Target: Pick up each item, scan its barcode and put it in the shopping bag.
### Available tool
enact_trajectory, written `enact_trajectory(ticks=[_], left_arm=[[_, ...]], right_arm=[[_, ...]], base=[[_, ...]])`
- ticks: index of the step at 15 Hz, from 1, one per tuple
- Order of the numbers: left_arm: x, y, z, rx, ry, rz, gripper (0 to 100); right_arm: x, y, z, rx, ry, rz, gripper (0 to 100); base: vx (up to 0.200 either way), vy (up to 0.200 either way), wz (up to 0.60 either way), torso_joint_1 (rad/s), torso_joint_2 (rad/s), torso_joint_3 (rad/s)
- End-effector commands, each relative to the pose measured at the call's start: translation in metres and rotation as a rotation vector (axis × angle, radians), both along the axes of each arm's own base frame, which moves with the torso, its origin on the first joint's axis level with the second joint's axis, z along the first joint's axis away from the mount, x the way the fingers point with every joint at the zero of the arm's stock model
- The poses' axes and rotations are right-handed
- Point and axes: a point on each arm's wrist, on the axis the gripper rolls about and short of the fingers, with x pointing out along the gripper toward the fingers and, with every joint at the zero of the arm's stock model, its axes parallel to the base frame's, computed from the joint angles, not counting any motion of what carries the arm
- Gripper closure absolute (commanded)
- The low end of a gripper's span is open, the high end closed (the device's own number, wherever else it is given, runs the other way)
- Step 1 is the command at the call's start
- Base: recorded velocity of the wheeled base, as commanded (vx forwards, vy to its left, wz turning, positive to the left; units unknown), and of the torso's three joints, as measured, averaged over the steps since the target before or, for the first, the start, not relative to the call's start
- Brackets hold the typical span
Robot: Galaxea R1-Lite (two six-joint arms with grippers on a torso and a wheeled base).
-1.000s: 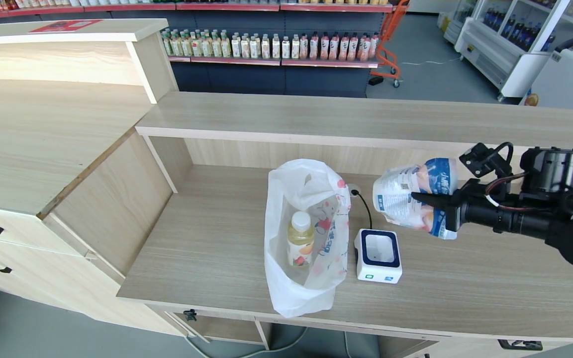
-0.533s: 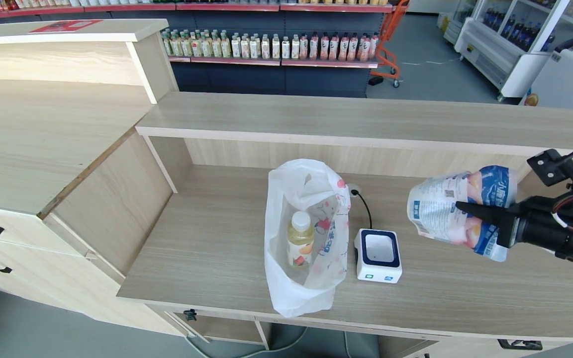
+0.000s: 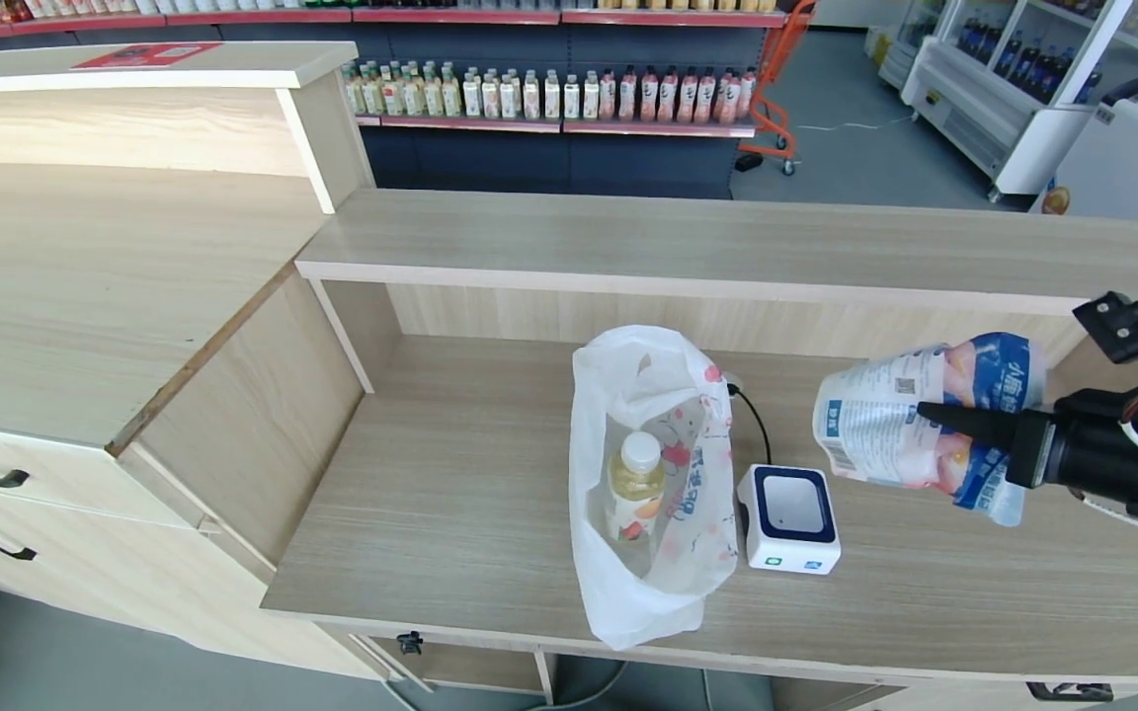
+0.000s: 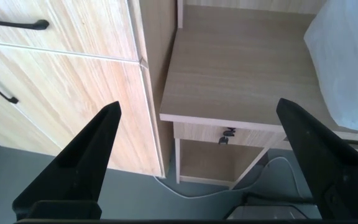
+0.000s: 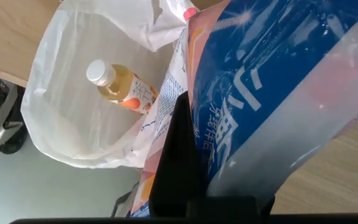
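Our left gripper hangs spread wide. Beyond the white plastic shopping bag and white boxy scanner, our right gripper clamps the blue-and-white snack pouch aloft, rightward. We should carry it left and put it in the shopping bag. A second ago the pouch hung nearer it.

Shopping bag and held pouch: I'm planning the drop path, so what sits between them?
In the head view, the white scanner stands on the counter between the shopping bag and the pouch, close beside the bag; nothing else.
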Motion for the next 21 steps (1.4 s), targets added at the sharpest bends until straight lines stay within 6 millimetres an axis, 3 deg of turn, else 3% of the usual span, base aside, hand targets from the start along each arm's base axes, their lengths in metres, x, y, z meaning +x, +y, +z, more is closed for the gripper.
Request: enact_trajectory(ticks=[1,3,4,5,6,12,15,21], left_arm=[[0.0,0.0,0.0,0.0,-0.001,0.001,0],[0.0,0.0,0.0,0.0,-0.001,0.001,0],[0.0,0.0,0.0,0.0,-0.001,0.001,0],[0.0,0.0,0.0,0.0,-0.001,0.001,0],[0.0,0.0,0.0,0.0,-0.001,0.001,0],[0.0,0.0,0.0,0.0,-0.001,0.001,0],[0.0,0.0,0.0,0.0,-0.001,0.002,0],[0.0,0.0,0.0,0.0,-0.001,0.001,0]], right_arm=[[0.035,-0.003,0.008,-0.004,0.037,-0.027,100],[0.055,-0.003,0.005,-0.001,0.112,-0.026,100],[0.055,-0.003,0.005,-0.001,0.112,-0.026,100],[0.08,0.007,-0.007,0.008,0.187,0.008,100],[0.085,0.012,-0.01,0.017,0.201,0.019,100],[0.121,0.091,-0.014,0.057,0.211,0.217,100],[0.136,0.117,-0.023,0.044,0.212,0.266,100],[0.149,0.13,-0.056,-0.006,0.27,0.222,100]], base=[[0.0,0.0,0.0,0.0,0.0,0.0],[0.0,0.0,0.0,0.0,0.0,0.0],[0.0,0.0,0.0,0.0,0.0,0.0],[0.0,0.0,0.0,0.0,0.0,0.0],[0.0,0.0,0.0,0.0,0.0,0.0],[0.0,0.0,0.0,0.0,0.0,0.0],[0.0,0.0,0.0,0.0,0.0,0.0],[0.0,0.0,0.0,0.0,0.0,0.0]])
